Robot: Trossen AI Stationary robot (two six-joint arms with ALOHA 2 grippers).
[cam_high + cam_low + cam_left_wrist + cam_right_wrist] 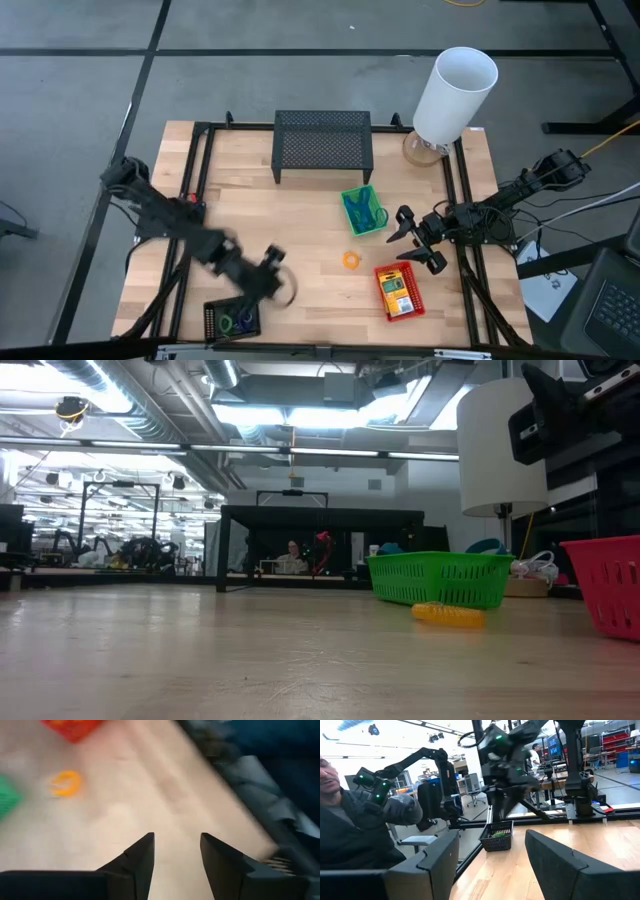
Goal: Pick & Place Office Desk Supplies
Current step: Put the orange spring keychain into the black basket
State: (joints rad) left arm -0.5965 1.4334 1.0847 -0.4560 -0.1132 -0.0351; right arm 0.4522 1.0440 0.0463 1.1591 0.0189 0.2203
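My left gripper (274, 272) hovers open over bare wood near the table's near edge, just right of the black basket (232, 320), which holds small green and blue pieces. Its fingers (142, 857) hold nothing. My right gripper (412, 243) is open above the table, between the green basket (363, 210) with blue band loops and the red basket (399, 290) with a yellow-and-green pack. An orange ring (351, 259) lies flat on the wood between both grippers. The right wrist view shows the black basket (497, 837) beyond my open fingers.
The wide black mesh stand (323, 143) stands at the far middle, and the tall white cylinder (455, 92) at the far right corner. Black rails (196, 180) run along the table's left and right sides. A person (340, 815) shows beyond the table in the right wrist view.
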